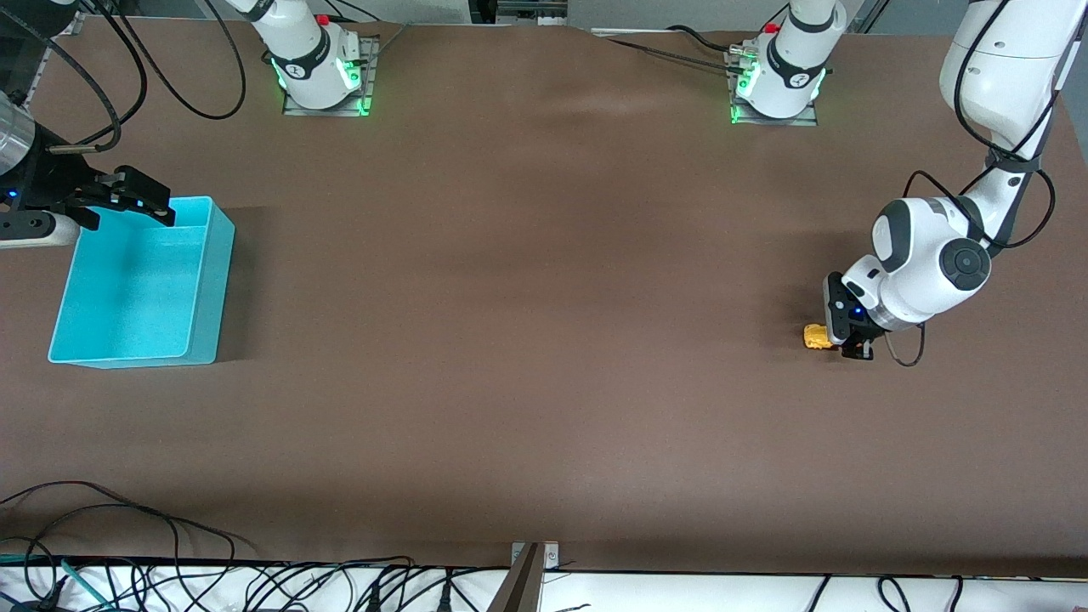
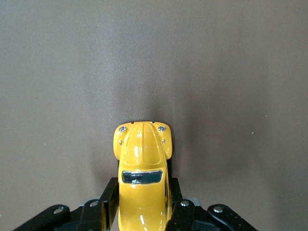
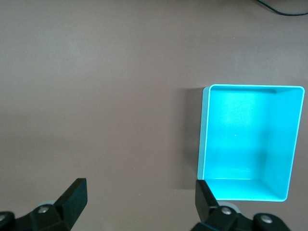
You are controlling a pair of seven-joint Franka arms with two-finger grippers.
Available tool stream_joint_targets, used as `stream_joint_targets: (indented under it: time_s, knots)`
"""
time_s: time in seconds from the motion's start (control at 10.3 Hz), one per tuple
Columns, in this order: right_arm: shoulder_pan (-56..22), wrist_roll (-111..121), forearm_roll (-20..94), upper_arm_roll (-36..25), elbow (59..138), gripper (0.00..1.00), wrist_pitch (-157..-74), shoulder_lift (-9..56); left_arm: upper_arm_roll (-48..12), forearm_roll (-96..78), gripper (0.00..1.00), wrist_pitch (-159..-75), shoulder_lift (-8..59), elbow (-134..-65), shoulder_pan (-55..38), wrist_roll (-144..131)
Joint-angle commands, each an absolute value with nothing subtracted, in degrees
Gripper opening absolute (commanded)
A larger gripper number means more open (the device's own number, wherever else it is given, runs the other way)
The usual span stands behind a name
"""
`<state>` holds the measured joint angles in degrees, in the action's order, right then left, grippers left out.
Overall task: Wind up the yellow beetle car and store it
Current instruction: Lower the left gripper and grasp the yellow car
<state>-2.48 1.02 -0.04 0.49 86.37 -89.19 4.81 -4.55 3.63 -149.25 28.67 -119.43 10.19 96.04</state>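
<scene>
Down at the left arm's end of the table, the yellow beetle car (image 1: 816, 337) sits on the mat w/ the left gripper (image 1: 850, 340) closed on its flanks. It looks light, hard and glossy, so probably slippery; the sides seem the best hold.

Right gripper (image 1: 136, 202) waits wide open, holding nothing, over the turquoise bin (image 1: 201, 280); no writing readable.

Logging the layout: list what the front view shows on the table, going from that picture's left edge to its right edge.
Right gripper over the bin's rim → turquoise bin → bare brown table → yellow beetle car → left gripper, shut on the car.
</scene>
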Motion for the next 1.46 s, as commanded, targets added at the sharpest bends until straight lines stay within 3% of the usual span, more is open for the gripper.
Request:
stream_joint_targets:
  time_s: [0.0, 0.49, 1.36]
  knots:
    - [-2.37, 1.67, -0.88, 0.62, 85.34, 1.0, -88.68, 5.19, -3.87, 3.08, 0.09, -148.89, 32.42, -115.84, 10.72, 98.88]
    - [-2.37, 1.67, -0.79, 0.62, 85.34, 1.0, -88.59, 5.19, -3.69, 3.08, 0.05, -145.99, 36.99, -109.96, 17.75, 105.35]
    - [-2.37, 1.67, -0.88, 0.62, 85.34, 1.0, -88.68, 5.27, -2.46, 3.52, 0.05, -145.81, 38.93, -107.32, 26.36, 117.32]
